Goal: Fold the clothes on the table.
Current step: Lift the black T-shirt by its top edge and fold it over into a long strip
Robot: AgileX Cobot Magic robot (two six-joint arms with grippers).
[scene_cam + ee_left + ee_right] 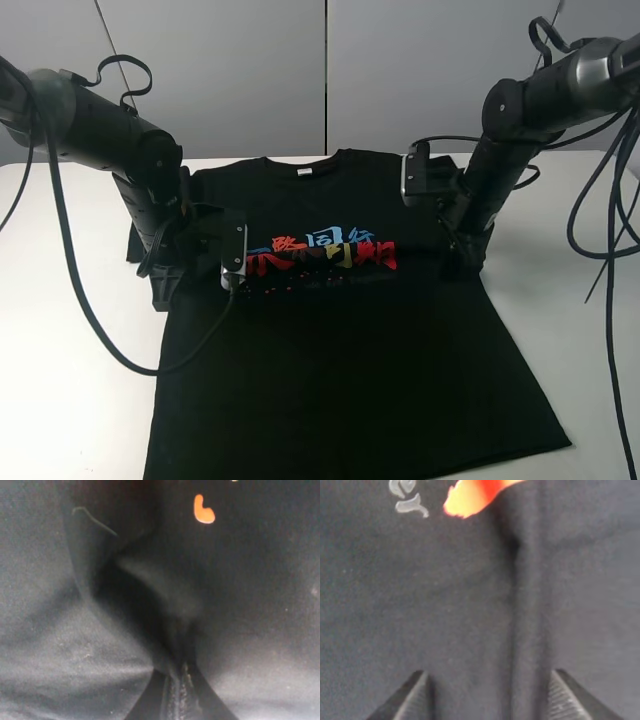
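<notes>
Presently, left gripper [176,696] pinched black T-shirt [340,370] at nine o'clock of chest print [325,255]; right gripper [490,700], jaws apart at three o'clock, needed squarer closure over fabric ridge [522,630].

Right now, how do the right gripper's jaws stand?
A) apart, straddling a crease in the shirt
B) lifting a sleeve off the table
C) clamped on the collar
A: in the right wrist view the right gripper has fingertips spread either side of a crease in the black T-shirt.
</notes>
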